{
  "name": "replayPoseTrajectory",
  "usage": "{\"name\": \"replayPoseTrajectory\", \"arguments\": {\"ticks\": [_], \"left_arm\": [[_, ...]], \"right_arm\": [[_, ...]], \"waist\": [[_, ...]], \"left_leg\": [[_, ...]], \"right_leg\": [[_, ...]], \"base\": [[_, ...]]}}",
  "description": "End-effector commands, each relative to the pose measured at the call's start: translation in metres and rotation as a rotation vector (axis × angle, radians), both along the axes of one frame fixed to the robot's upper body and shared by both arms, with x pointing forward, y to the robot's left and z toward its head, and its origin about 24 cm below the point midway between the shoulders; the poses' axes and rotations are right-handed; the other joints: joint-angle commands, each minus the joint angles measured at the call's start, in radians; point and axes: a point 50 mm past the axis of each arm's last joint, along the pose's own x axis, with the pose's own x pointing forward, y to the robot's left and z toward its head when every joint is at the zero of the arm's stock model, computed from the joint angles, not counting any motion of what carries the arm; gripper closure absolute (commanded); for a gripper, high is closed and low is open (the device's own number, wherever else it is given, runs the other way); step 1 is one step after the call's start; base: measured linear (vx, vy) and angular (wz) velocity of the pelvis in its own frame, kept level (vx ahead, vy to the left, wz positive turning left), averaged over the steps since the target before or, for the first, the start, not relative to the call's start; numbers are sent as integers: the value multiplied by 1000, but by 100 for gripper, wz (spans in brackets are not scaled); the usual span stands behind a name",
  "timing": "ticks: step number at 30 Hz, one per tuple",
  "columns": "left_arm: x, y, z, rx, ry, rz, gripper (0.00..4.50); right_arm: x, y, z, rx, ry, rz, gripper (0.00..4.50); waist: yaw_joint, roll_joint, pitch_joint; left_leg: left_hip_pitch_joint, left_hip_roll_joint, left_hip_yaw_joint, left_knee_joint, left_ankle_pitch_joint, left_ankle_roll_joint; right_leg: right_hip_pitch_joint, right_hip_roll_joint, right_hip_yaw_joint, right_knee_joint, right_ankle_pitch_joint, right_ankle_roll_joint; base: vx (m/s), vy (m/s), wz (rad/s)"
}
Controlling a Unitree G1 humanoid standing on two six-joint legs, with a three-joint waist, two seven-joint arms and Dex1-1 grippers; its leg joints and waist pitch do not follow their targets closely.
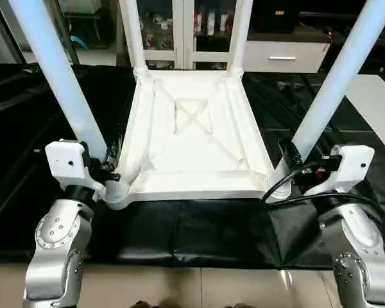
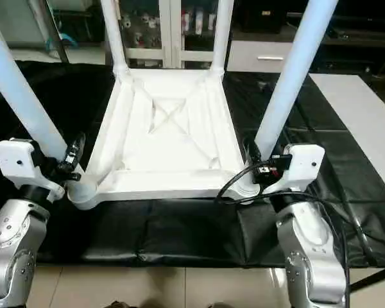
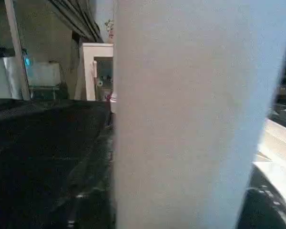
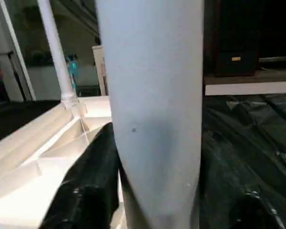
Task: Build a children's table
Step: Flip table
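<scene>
The children's table lies upside down on the black cover, its ribbed tabletop (image 1: 192, 141) facing up. All its legs stand upright in the corner sockets: near left leg (image 1: 58, 77), near right leg (image 1: 340, 77), and two far legs (image 1: 133, 35). My left gripper (image 1: 106, 168) is at the base of the near left leg (image 3: 190, 119), just above its socket. My right gripper (image 1: 295, 160) straddles the base of the near right leg (image 4: 152, 95). It is open: one finger (image 4: 93, 181) lies against the leg, and the other stands a little off it.
The black-covered work surface (image 1: 192, 231) spreads under the table and ends near me at a tiled floor. A white glass-door cabinet (image 1: 179, 25) and a drawer unit (image 1: 282, 58) stand behind. A white board (image 1: 378, 102) lies at the far right. Black cables loop over my right wrist.
</scene>
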Motion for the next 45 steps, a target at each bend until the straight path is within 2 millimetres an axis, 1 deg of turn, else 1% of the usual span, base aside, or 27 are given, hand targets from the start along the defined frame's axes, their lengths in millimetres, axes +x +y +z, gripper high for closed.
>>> {"name": "replayPoseTrajectory", "arguments": {"ticks": [1,2,3,4,5,6,7,8,9,11,12,17,20,21,24,25,27,28,29,30,34,35,36,37,40,42,45], "left_arm": [[-3,9,9,-5,-27,43,170],[-4,10,9,-5,-27,45,156],[-5,10,9,-5,-27,46,147],[-5,11,9,-2,-31,58,147],[-6,12,10,-1,-37,76,142],[-6,14,10,-2,-41,92,128],[-7,15,11,1,-44,105,115],[-7,15,11,2,-45,110,106],[-7,15,11,-2,-50,113,106],[-9,14,13,-11,-67,117,106],[-11,14,13,-13,-71,118,106],[-22,16,9,-69,-85,99,106],[-26,18,3,-50,-58,80,106],[-26,17,3,-46,-50,71,106],[-21,15,1,23,-25,72,106],[-20,16,1,32,-23,74,79],[-23,15,4,-7,-49,51,72],[-24,14,4,-10,-46,39,52],[-25,14,4,-10,-42,30,52],[-26,13,3,-19,-40,12,28],[-27,10,1,-26,-23,-34,9],[-28,10,0,-20,-12,-38,0],[-29,10,-2,-25,2,-41,0],[-32,10,-4,-48,16,-64,0],[-37,7,-4,-90,23,-122,0],[-41,7,-6,-89,33,-145,0],[-42,10,-6,-82,33,-117,0]], "right_arm": [[-5,-11,11,24,-63,-72,176],[-6,-11,12,26,-68,-79,164],[-7,-11,12,30,-73,-84,156],[-8,-11,12,30,-74,-86,156],[-10,-11,12,23,-73,-91,145],[-12,-11,11,6,-71,-99,133],[-14,-11,11,-7,-71,-98,126],[-15,-11,11,-13,-72,-97,123],[-17,-11,12,-22,-84,-97,123],[-23,-10,16,3,-118,-77,123],[-25,-11,17,9,-127,-75,123],[-37,-12,16,12,-139,-45,123],[-39,-15,16,-2,-142,-56,123],[-39,-16,16,-3,-141,-59,123],[-34,-14,13,-38,-113,-34,123],[-33,-13,13,-38,-115,-32,123],[-35,-10,14,-27,-128,-18,123],[-36,-10,14,-26,-130,-13,123],[-37,-8,14,-22,-132,-5,123],[-38,-7,13,-13,-132,6,86],[-37,-2,13,-23,-135,38,72],[-37,0,13,-26,-138,45,57],[-37,0,13,-32,-140,45,41],[-38,0,12,-25,-139,35,37],[-41,-1,11,-24,-140,31,5],[-44,3,10,-26,-145,51,5],[-47,4,9,-25,-145,53,5]], "waist": [[0,3,-53],[1,6,-55],[0,4,-55],[1,8,-56],[1,6,-56],[1,9,-56],[0,8,-57],[1,7,-57],[2,13,-57],[3,8,-55],[3,11,-55],[2,12,-52],[-1,7,-51],[-1,9,-49],[-1,9,-48],[-1,9,-50],[-1,10,-50],[0,10,-50],[1,7,-52],[0,8,-52],[1,9,-51],[0,9,-50],[0,5,-50],[0,8,-49],[2,6,-49],[1,8,-48],[0,7,-46]], "left_leg": [[22,39,-25,-85,-319,-19],[21,39,-25,-84,-304,-20],[20,39,-25,-84,-299,-19],[21,39,-25,-84,-293,-18],[20,39,-24,-83,-288,-17],[21,39,-24,-83,-285,-18],[19,39,-24,-82,-283,-17],[19,38,-23,-82,-285,-15],[21,38,-24,-82,-287,-15],[20,39,-24,-83,-306,-13],[20,39,-25,-84,-309,-13],[20,40,-28,-86,-354,-17],[18,40,-28,-88,-362,-16],[20,39,-28,-88,-379,-19],[21,39,-29,-88,-383,-22],[21,38,-29,-87,-375,-22],[20,38,-29,-87,-366,-21],[20,38,-29,-87,-365,-21],[20,38,-29,-86,-359,-19],[19,38,-29,-87,-357,-17],[20,38,-28,-87,-358,-15],[20,38,-28,-87,-363,-14],[20,38,-27,-87,-369,-13],[21,38,-28,-88,-377,-16],[22,39,-29,-89,-395,-21],[22,39,-29,-90,-407,-22],[23,38,-30,-91,-424,-25]], "right_leg": [[23,-29,31,-77,-270,-115],[25,-28,31,-73,-240,-118],[25,-28,31,-73,-227,-121],[27,-28,30,-70,-208,-125],[28,-27,30,-70,-194,-126],[28,-26,30,-71,-185,-127],[30,-26,30,-69,-177,-128],[30,-27,30,-69,-180,-128],[30,-28,30,-69,-184,-128],[30,-28,31,-73,-205,-121],[30,-29,30,-73,-210,-121],[26,-30,31,-80,-270,-108],[26,-28,30,-81,-278,-104],[23,-28,30,-83,-308,-97],[22,-27,31,-86,-318,-86],[23,-27,31,-84,-314,-81],[23,-29,31,-83,-310,-83],[23,-29,31,-83,-307,-88],[24,-28,31,-80,-297,-91],[24,-28,31,-80,-290,-93],[24,-28,31,-80,-284,-100],[24,-29,31,-81,-293,-98],[23,-28,31,-82,-303,-97],[22,-29,31,-83,-318,-96],[20,-31,32,-84,-352,-90],[18,-28,32,-85,-352,-85],[17,-28,32,-90,-379,-70]], "base": [[0,0,0],[0,0,0],[0,0,0],[0,0,0],[0,0,0],[0,0,0],[0,0,0],[0,0,0],[0,0,0],[0,0,0],[0,0,0],[0,0,0],[0,0,0],[0,0,0],[0,0,0],[0,0,0],[0,0,0],[0,0,0],[0,0,0],[0,0,0],[0,0,0],[0,0,0],[0,0,0],[0,0,0],[0,0,0],[0,0,0],[0,0,0]]}}
